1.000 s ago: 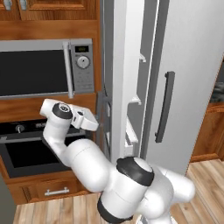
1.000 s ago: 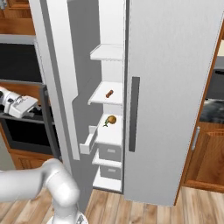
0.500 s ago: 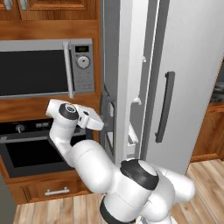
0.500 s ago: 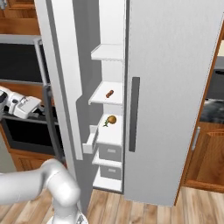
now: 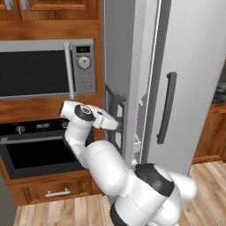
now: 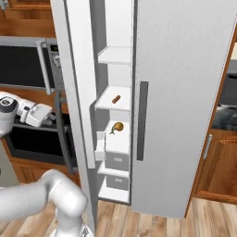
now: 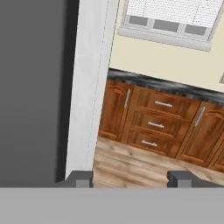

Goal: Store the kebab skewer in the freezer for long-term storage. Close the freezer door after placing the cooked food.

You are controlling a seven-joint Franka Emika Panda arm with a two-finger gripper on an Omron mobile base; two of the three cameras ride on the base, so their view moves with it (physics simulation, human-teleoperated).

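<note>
The small kebab skewer w/ reddish-brown chunks on a thin stick (image 6: 116, 99) lies on a white middle shelf inside the narrow white-shelved freezer (image 6: 115, 125), well apart from the jaws. A small round orange-brown item (image 6: 117, 127) sits on the shelf below it.

The white arm's two-finger gripper (image 5: 115, 125) is outside the compartment, at the outer face of the tall pale grey freezer door (image 6: 76, 111), by its dark bar handle (image 5: 111, 115). In the hand view the two dark finger tips (image 7: 80, 178) stand apart w/ nothing seen between them; the left tip is at the door's pale edge, floor and wooden cabinets beyond. Jaws look fairly wide, not holding anything visible.

Vs. a second ago: the hand has moved right, closer to the door, and the door has swung in towards the fridge, so the gap on the left base view is narrower.

Hard to tell: whether the tips touch the handle, since the hand covers it in the left base view though the gripper is in view by the handle in the right base view. Skewer too small to make out the stick.
</note>
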